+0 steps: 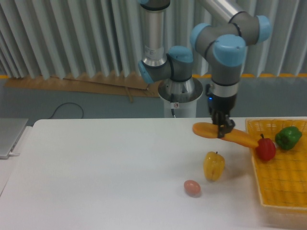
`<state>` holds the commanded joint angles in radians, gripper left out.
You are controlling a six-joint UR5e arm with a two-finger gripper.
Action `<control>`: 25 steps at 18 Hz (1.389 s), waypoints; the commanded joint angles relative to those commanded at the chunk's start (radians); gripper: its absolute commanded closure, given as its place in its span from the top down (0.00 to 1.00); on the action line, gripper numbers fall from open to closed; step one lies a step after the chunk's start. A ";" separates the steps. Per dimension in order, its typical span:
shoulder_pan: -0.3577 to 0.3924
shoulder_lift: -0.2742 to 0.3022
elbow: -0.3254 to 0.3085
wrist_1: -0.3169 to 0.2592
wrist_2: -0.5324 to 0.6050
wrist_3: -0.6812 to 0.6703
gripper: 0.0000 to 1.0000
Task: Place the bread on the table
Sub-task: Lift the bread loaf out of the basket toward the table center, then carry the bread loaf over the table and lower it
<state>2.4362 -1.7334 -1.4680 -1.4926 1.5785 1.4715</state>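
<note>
The bread is a long orange-tan loaf, held tilted above the white table, its right end lower and near the basket's left rim. My gripper points straight down and is shut on the bread near its middle. The loaf hangs in the air, behind and above the yellow pepper.
A yellow woven basket stands at the right edge and holds a red pepper and a green pepper. A small pinkish-brown egg lies on the table left of the yellow pepper. A grey object sits at the far left.
</note>
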 joint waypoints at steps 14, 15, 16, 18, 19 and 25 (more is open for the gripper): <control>-0.296 0.002 -0.015 -0.012 0.008 -0.282 0.47; -0.316 0.006 -0.015 -0.020 0.029 -0.286 0.47; -0.334 0.006 -0.026 -0.023 0.055 -0.292 0.47; -0.373 0.000 -0.035 -0.017 0.077 -0.341 0.47; -0.390 -0.005 -0.035 -0.017 0.080 -0.371 0.47; -0.454 -0.018 -0.026 -0.021 0.075 -0.416 0.47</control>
<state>1.9820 -1.7518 -1.4941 -1.5140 1.6536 1.0554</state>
